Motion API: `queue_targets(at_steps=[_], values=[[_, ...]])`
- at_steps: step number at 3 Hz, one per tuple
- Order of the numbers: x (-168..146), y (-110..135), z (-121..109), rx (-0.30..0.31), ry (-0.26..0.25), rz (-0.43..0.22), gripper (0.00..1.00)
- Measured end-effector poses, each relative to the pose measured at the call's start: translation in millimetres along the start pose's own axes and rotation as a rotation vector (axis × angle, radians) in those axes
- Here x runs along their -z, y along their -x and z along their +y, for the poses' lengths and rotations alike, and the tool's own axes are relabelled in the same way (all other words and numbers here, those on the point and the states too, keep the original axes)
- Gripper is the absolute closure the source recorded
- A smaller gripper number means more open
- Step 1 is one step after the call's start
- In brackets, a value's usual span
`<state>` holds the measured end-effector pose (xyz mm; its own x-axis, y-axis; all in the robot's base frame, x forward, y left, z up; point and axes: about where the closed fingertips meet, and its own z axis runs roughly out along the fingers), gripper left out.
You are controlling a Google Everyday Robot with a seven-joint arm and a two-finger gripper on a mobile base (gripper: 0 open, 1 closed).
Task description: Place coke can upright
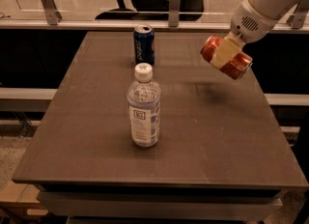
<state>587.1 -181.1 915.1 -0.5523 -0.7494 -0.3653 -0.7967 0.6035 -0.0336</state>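
The red coke can [236, 63] hangs in the air above the right rear part of the dark table [203, 136], lying almost on its side and tilted down to the right. My gripper [225, 52] comes in from the upper right and is shut on the can; one pale finger [223, 53] lies across its middle. The can's shadow falls on the table below it.
A clear water bottle [143, 107] with a white cap stands upright near the table's middle. A dark blue soda can [144, 44] stands upright at the back. A rail and office chairs are behind the table. The table's right edge is close under the arm.
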Motion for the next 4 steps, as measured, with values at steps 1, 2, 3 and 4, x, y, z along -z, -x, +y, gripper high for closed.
queue_targets(at_steps=[1,2,3,4], values=[[17.5,11.9,8.6,0.048,0.005,-0.158,1.0],[23.8,19.4,11.0,0.069,0.046,-0.307,1.0],[22.9,23.6,5.4,0.057,0.091,-0.439,1.0],[20.2,23.4,-3.2,0.055,0.135,-0.59,1.0]])
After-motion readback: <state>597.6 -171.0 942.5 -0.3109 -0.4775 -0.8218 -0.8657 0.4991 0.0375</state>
